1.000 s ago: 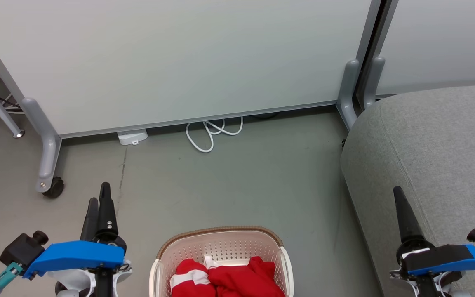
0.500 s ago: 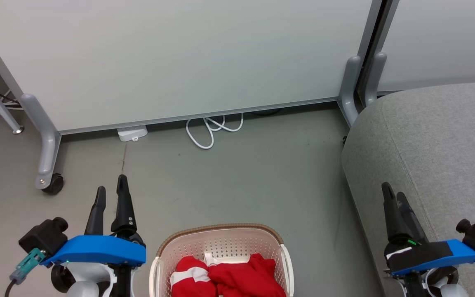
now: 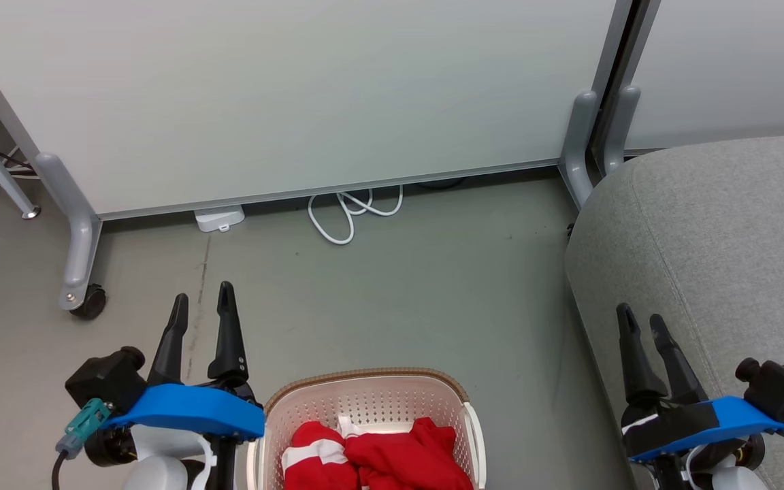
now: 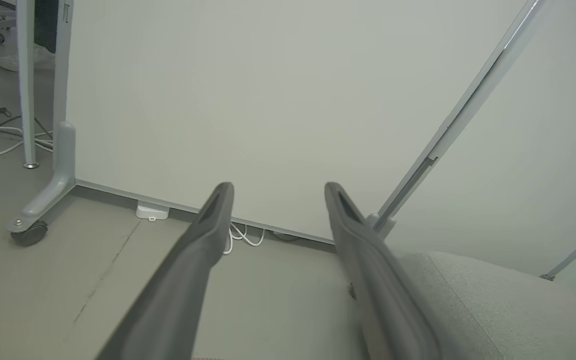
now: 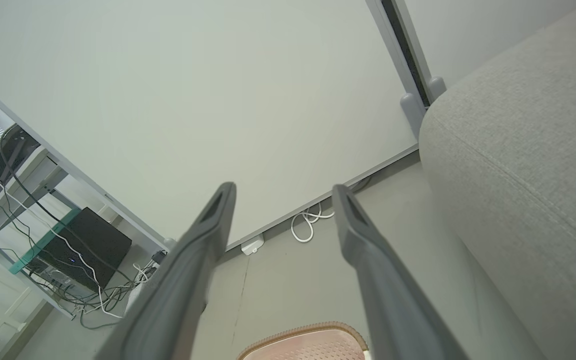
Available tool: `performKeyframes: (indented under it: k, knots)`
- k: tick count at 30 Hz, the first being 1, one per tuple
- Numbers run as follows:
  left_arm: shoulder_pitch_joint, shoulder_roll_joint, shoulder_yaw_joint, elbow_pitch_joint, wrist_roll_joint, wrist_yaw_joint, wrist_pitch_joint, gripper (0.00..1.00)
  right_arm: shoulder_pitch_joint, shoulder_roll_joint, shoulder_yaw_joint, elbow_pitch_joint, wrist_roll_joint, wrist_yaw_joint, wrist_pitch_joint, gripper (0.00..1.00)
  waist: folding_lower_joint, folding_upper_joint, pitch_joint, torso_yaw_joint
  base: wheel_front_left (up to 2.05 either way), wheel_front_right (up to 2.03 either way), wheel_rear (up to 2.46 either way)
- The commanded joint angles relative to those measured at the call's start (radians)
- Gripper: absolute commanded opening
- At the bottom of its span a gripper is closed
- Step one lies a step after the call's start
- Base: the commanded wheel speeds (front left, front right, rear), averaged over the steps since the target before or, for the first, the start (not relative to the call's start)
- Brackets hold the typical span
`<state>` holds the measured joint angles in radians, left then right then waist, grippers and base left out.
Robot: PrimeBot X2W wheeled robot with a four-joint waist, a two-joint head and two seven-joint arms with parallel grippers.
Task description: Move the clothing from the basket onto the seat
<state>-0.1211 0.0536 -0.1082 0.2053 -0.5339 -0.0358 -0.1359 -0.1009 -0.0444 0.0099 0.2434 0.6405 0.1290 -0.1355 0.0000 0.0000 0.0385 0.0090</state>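
"None of the clothing [image 3: 378,459] has reached the seat [image 3: 719,231] yet, then?" the listener asks.

"None," I answer. "The red fabric with white stripes lies heaped inside the basket [image 3: 365,378], a cream, perforated tub with a brown rim. It stands on the grey floor [image 3: 419,286], near me and in the middle of my head view. How many pieces are in the heap I cannot tell from here. The seat is a big grey woven cushion to the right, and the part of it I can see is bare."

"And your pincers?"

"Both stand with fingers apart and hold nothing. My left gripper [image 3: 203,292] hovers just beside the basket's left rim, over bare floor, fingers pointing toward the far white partition [image 3: 297,95]. My right gripper [image 3: 639,313] hovers at the near left edge of the seat, well apart from the basket. Neither touches the fabric."

"So what is left to do?"

"All of it, as I judge it. A pincer has to come over the basket, go down into the heap, close on a fold, lift it above the rim and carry it right onto the cushion, then do the same for whatever remains. The left one is nearer the basket and the right one nearer the seat."

"Anything in the way?"

"A white cable [image 3: 344,214] is coiled on the floor at the foot of the partition, far from the path between the basket and the seat."
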Motion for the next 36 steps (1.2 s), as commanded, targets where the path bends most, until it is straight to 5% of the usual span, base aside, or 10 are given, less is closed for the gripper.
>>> performKeyframes:
  k: [1,36]
  knots:
    - [-0.025,0.008,-0.008,-0.006,0.035,0.005,-0.012,1.00,-0.026,-0.007,0.005,-0.004,-0.036,0.002,-0.012,1.00,0.0000,0.0000,0.000,0.001,0.00,0.00,0.00]
    - [-0.034,0.019,-0.097,0.024,0.348,-0.007,-0.090,1.00,-0.029,-0.008,0.034,0.024,-0.355,0.002,-0.091,1.00,0.0000,0.0000,0.010,0.009,0.00,0.00,0.00]
